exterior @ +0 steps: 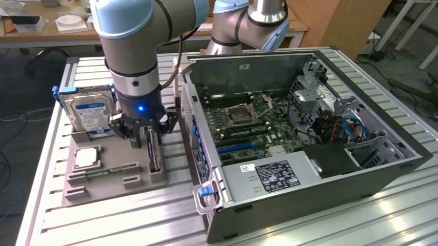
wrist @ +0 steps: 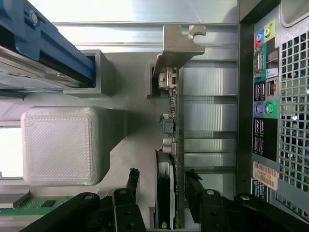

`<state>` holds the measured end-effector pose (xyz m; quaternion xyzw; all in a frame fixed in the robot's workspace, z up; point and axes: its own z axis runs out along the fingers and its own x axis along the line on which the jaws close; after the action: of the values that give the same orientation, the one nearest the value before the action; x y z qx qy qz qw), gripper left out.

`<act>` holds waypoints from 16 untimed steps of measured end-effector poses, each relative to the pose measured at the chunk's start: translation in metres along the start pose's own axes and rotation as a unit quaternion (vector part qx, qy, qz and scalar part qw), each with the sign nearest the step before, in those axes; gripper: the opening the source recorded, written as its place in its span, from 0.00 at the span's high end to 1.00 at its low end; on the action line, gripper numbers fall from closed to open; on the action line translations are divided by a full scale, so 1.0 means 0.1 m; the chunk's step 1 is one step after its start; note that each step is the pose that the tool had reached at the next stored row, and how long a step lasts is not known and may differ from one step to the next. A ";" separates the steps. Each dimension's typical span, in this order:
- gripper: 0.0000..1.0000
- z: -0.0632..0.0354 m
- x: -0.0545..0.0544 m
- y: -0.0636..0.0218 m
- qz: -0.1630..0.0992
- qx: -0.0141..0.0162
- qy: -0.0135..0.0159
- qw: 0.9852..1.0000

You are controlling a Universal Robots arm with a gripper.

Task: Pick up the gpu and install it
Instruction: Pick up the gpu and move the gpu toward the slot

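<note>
Gpu (wrist: 173,121) stands edge-on inside the spread gripper (wrist: 163,176), seemingly untouched; case sticker (wrist: 264,175) unreadable.

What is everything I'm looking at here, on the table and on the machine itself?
holder: one, grey, on the table at the exterior view's left.
gpu: one, dark card, standing on edge in a holder slot.
hard drive: one, silver with blue-white label, upright in the holder.
processor chip: one, silver, flat in the holder.
memory stick: one, green, lying in the holder.
computer case: one, dark, open, at the exterior view's right.
motherboard: one, green, inside the case.
robot arm: one, grey with pale-blue caps, above the holder.
gripper: one, black, open, astride the gpu.
</note>
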<state>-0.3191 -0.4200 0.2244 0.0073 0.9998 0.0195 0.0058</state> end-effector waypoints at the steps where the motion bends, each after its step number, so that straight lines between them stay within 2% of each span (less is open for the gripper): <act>1: 0.49 0.000 0.00 -0.003 -0.003 0.000 0.000 1.000; 9: 0.49 0.000 0.00 -0.006 -0.010 0.000 0.000 1.000; 10: 0.51 0.000 0.00 -0.006 -0.010 0.000 0.000 1.000; 11: 0.58 0.000 0.00 -0.006 -0.010 0.000 0.000 1.000; 12: 0.58 0.000 0.00 -0.006 -0.010 0.000 0.000 1.000; 13: 0.64 0.000 0.00 -0.006 -0.010 0.000 0.000 1.000; 16: 0.64 0.000 0.00 -0.006 -0.010 0.000 0.000 1.000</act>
<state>-0.3192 -0.4207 0.2244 -0.0029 0.9998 0.0196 0.0056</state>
